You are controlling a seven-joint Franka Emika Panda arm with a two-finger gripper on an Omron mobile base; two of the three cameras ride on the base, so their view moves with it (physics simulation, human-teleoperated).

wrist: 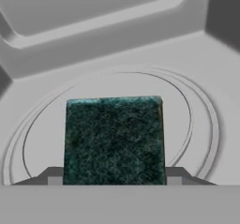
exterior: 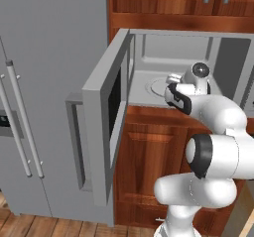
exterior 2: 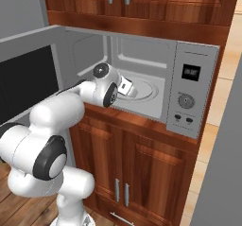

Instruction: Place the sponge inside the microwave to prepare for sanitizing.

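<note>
Right now the sponge (wrist: 114,140) sits between the jaws of the gripper (wrist: 114,175), which are clamped on its two sides; the hand view shows its dark green scrub face, rough and speckled, squarish, with straight edges and a thin paler rim along its 12 o'clock side. Its yellow part cannot be seen from this angle. The sponge is held inside the microwave (exterior 2: 142,59), above the round white turntable (wrist: 197,120), whose rings curve around it from 9 o'clock through 12 to 3 o'clock; whether it touches the plate cannot be told. In the right base view the gripper (exterior 2: 126,88) reaches into the cavity over the turntable's near edge. The door (exterior: 106,117) stands swung wide at 9 o'clock of the cavity. The control panel (exterior 2: 190,92) carries a dark display, a knob and two small buttons; its markings are too small to read.
</note>
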